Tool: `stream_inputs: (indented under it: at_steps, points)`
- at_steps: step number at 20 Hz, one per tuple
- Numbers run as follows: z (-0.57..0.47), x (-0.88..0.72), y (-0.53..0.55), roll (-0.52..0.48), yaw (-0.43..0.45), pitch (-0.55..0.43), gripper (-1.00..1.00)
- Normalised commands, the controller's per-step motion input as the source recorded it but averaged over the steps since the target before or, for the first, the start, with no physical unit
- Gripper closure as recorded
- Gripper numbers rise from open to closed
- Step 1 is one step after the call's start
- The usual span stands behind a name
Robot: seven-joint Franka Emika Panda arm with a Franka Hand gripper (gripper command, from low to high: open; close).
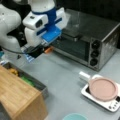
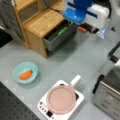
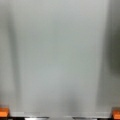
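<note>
The gripper [image 1: 46, 50] is hanging above the grey table [image 1: 65, 75], and it is holding nothing. In the wrist view its orange fingertips [image 3: 3, 112] are sitting at the two bottom corners with only bare table between them, so the jaws are standing spread wide.

In a front view, the toaster oven [image 1: 85, 40] is standing just beside the gripper, toward a front view's right, with its glass door facing the table. Below the gripper, toward a front view's bottom left, the open drawer [image 1: 30, 82] of the wooden cabinet [image 1: 17, 97] is showing something green and something yellow inside; it is the nearest thing to the fingers.

In a front view, the drawer [image 2: 58, 35] is lying just to the left of the gripper [image 2: 87, 28]. Well apart from the gripper, toward a front view's bottom, a pink pan [image 2: 61, 98] is sitting on a white hotplate [image 2: 45, 107], and a teal bowl [image 2: 17, 68] is holding a carrot [image 2: 25, 74].
</note>
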Motion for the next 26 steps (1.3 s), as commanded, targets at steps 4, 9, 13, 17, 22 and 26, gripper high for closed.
stream_inputs:
  at_steps: [4,9,13,17,22,26]
  points:
    - [-0.04,0.17,-0.14,-0.066,0.177,0.035,-1.00]
    - [-0.13,0.44,-0.40,-0.073,0.179,0.005,-1.00]
    - [-0.09,0.54,-0.44,-0.080,0.133,0.036,-1.00]
    - [0.06,0.56,-0.28,-0.105,0.098,0.102,-1.00]
    - [0.08,0.64,-0.32,-0.097,0.149,0.138,-1.00]
    - [0.07,0.72,-0.38,-0.098,0.195,0.225,-1.00]
